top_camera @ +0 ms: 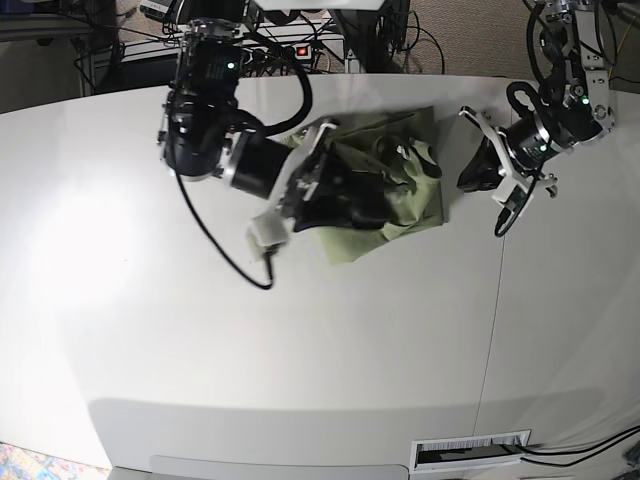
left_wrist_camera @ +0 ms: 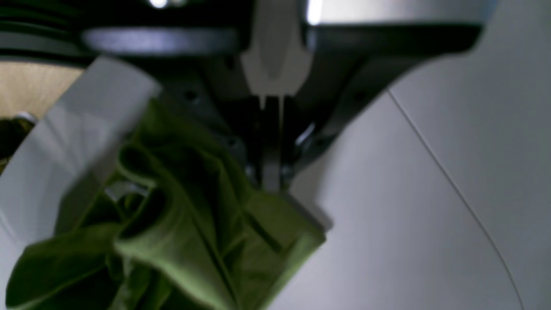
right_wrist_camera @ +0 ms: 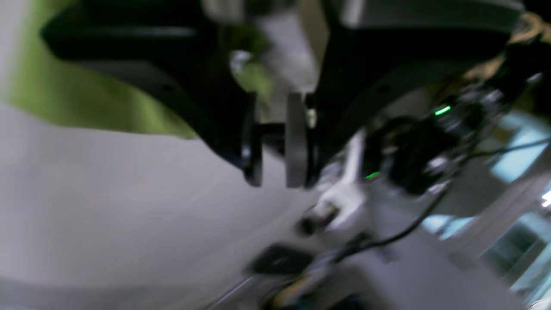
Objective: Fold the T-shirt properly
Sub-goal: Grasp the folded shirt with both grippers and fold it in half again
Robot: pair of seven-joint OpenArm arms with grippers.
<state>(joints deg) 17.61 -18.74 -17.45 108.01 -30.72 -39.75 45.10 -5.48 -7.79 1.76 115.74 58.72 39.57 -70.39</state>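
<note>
T-shirt [top_camera: 405,195] bunched on white table [top_camera: 300,340]. Left gripper [left_wrist_camera: 271,181] pressed together beside it; right gripper [right_wrist_camera: 273,142] parted, empty.

- No legible text, label, brand, number or sign appears in any of the three views.
- Left wrist view: image is soft; no markings can be read on the surfaces shown.
- Right wrist view: image is motion-blurred; green indicator lights [right_wrist_camera: 442,110] carry no characters.
- Base view: the white strip [top_camera: 470,451] at the lower right edge shows a fine dark pattern, too small to read.
</note>
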